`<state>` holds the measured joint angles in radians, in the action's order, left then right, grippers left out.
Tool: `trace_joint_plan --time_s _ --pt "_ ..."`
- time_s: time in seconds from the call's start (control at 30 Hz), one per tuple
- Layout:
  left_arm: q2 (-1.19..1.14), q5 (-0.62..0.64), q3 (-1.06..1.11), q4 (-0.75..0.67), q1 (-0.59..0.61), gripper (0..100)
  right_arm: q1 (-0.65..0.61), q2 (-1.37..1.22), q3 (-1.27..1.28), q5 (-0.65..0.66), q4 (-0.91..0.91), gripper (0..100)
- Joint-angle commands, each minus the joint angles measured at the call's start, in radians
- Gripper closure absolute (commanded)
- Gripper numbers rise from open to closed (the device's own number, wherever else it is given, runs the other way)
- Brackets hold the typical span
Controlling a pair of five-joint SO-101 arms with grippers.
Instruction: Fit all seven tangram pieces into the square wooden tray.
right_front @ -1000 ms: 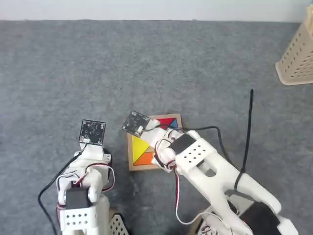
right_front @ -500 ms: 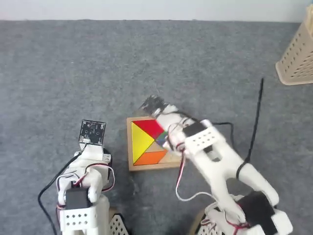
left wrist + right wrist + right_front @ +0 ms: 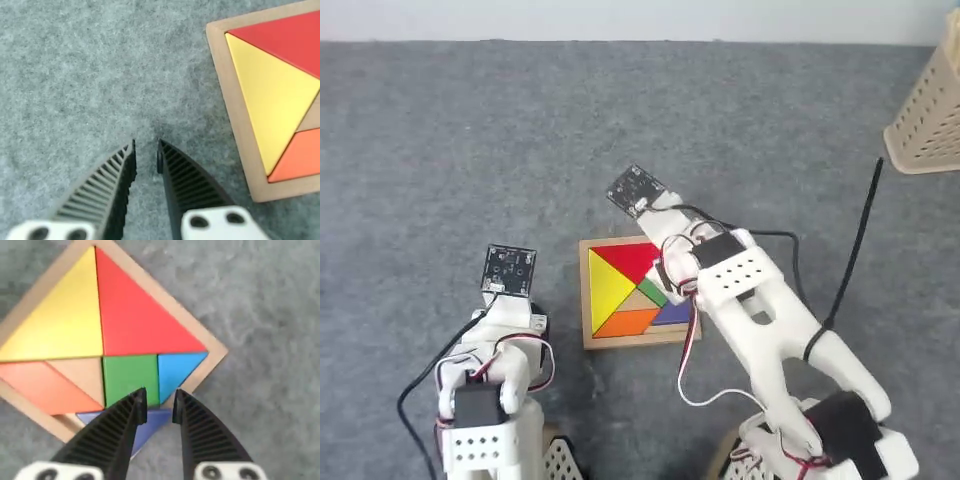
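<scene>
Tray sits near centre of the high view, a bit below the middle, on a grey felt-like tabletop. Inside it:
- yellow triangle along the tray's left side
- red triangle along the top
- orange parallelogram at bottom left
- tan triangle in the middle
- green square just right of the tan one
- purple triangle at the bottom right corner

R wrist view also shows a small blue triangle in a tray corner, touching the green square and the red triangle. That makes 7 pcs in the tray, edges meeting except for visible gaps around the purple one. The purple one is partly covered by fingers, so can't tell if it lies fully flat.

R arm comes up from the lower right of the frame and crosses the tray's right edge. R gripper hovers over the line where green meets purple. Its fingers are nearly together w/ a thin slit between them, gripping nothing.

L arm is at lower left of the frame, apart from the tray. L gripper points at bare felt beside the tray's rim. Its fingers are also drawn nearly together w/ a thin slit, nothing held.

Beige perforated basket stands at the upper right edge. A black cable runs to the right of the R arm.
</scene>
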<state>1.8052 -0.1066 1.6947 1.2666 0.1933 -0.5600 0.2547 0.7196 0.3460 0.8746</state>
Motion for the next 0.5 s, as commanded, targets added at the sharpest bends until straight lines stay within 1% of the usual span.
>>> trace_joint_plan --time_s 0.0,0.27,0.47 --pt "0.023 0.008 -0.008 0.000 -0.003 93 0.008 0.028 0.026 -0.014 0.015 90.8" --pt "0.023 0.008 -0.008 0.000 -0.003 93 0.002 0.019 0.110 -0.008 0.016 90.8" --pt "0.023 0.008 -0.008 0.000 -0.003 93 -0.065 0.004 0.114 -0.012 0.016 90.8"
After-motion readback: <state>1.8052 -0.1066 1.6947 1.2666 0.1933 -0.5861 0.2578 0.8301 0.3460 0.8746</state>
